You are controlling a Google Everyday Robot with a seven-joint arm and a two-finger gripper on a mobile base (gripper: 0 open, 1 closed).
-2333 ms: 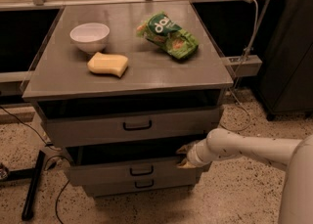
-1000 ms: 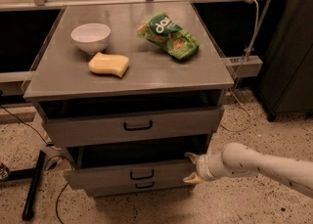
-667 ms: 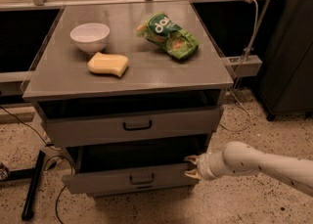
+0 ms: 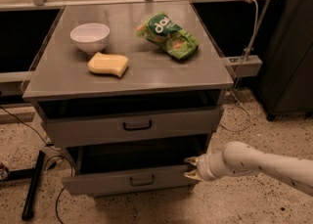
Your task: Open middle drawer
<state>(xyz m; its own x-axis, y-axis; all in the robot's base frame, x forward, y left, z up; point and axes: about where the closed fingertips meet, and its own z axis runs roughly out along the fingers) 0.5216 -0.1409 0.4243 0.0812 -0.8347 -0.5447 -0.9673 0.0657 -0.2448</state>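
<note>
The grey cabinet (image 4: 132, 78) has its top drawer (image 4: 137, 125) closed. Below it the middle drawer (image 4: 132, 181), grey with a small black bar handle (image 4: 142, 180), stands pulled out, its dark inside showing. The bottom drawer is hidden beneath it. My gripper (image 4: 190, 168) is at the right end of the middle drawer's front panel, against its top edge. My white arm (image 4: 259, 162) reaches in from the lower right.
On the cabinet top lie a white bowl (image 4: 90, 36), a yellow sponge (image 4: 108, 64) and a green chip bag (image 4: 168, 34). A black stand leg (image 4: 33, 184) and cables lie on the floor at left. A dark cabinet (image 4: 288, 47) stands at right.
The middle drawer has slid further out toward the camera and now covers the bottom drawer. My gripper has moved out with the drawer's right end.
</note>
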